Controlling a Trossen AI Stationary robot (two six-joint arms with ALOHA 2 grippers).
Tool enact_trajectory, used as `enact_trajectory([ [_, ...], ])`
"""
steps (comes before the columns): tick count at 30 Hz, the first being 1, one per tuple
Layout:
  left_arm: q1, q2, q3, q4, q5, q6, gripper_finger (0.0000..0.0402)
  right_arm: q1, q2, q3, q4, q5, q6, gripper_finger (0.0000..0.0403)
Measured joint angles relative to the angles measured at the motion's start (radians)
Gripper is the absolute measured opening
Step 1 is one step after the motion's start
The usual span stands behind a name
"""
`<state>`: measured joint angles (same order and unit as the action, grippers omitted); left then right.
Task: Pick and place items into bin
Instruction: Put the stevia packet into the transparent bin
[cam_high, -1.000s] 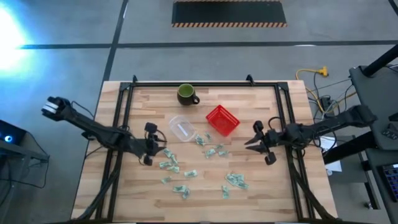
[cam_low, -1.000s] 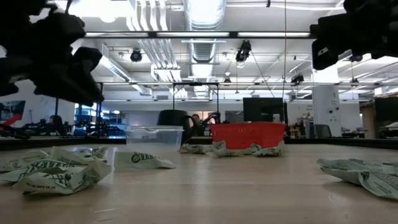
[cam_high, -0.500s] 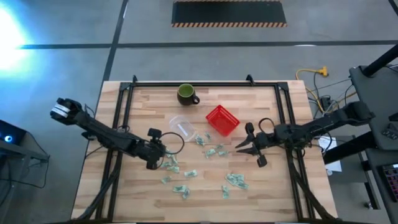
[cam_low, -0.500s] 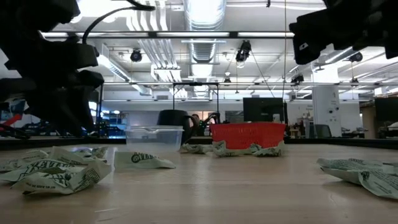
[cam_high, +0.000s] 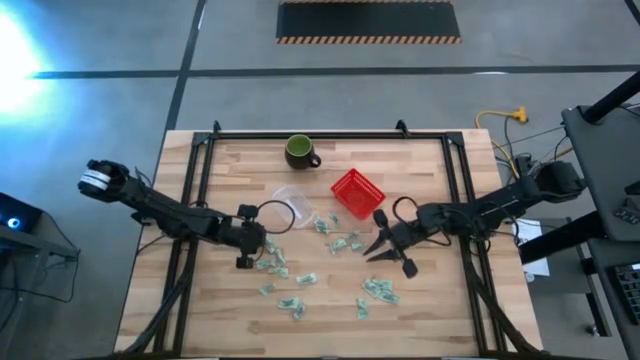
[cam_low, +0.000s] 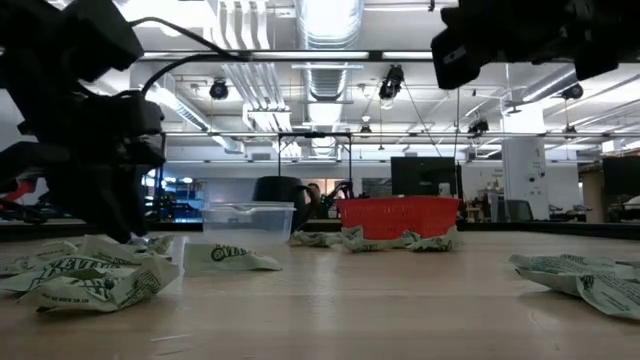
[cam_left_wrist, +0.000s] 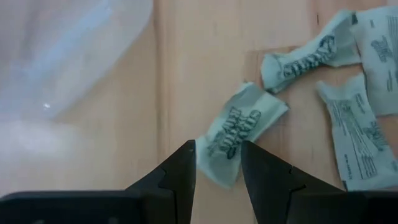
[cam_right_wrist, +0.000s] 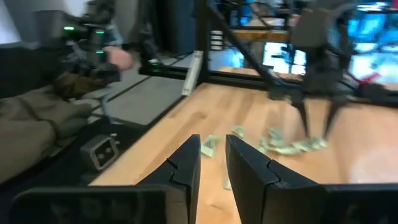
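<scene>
Several small pale green-and-white crumpled wrappers (cam_high: 320, 262) lie flat on the wooden table between the two arms. My left gripper (cam_high: 257, 252) is open and low over the left cluster, pointing down. In the left wrist view one wrapper (cam_left_wrist: 242, 124) reaches with its end into the gap of my left gripper (cam_left_wrist: 217, 149). My right gripper (cam_high: 378, 250) is open a little and holds nothing. It hovers above the table just right of the middle wrappers, and shows in its own wrist view as my right gripper (cam_right_wrist: 212, 146). My left gripper comes from above with one finger (cam_left_wrist: 183, 165) on each side of the wrapper's end (cam_left_wrist: 217, 171). That wrapper lies flat on the table. I cannot tell whether the fingers touch it.
A clear plastic bin (cam_high: 290, 205) stands just beyond my left gripper, with a red basket (cam_high: 357, 193) to its right and a dark green mug (cam_high: 299, 151) near the far edge. More wrappers (cam_high: 378, 290) lie toward the near right. Black rails (cam_high: 195, 190) border the table's sides.
My left gripper has come down over the left wrappers. My right gripper has travelled toward the table's left, from near the right rail to beside the middle wrappers. The wrappers have stayed where they were.
</scene>
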<state>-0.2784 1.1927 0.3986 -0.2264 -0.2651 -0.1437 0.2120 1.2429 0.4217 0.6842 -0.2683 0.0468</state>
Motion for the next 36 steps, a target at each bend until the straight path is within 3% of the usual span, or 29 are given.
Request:
enact_trajectory([
  [4,0.004,-0.002,-0.001,0.016,0.009,0.020,0.0111,0.000,0.015,0.023,-0.004,-0.045,-0.002,0.0068],
  [21,0.018,0.048,-0.033,0.104,0.045,0.020,0.0109,0.000,0.008,0.026,-0.055,-0.046,0.003,0.0068],
  [30,0.017,0.048,-0.040,0.102,0.067,0.020,0.0009,0.000,0.008,0.026,-0.056,-0.046,0.006,0.0068],
  [36,0.016,0.038,-0.028,0.088,0.066,0.020,0.0012,0.000,0.008,0.026,-0.056,-0.046,0.013,0.0068],
])
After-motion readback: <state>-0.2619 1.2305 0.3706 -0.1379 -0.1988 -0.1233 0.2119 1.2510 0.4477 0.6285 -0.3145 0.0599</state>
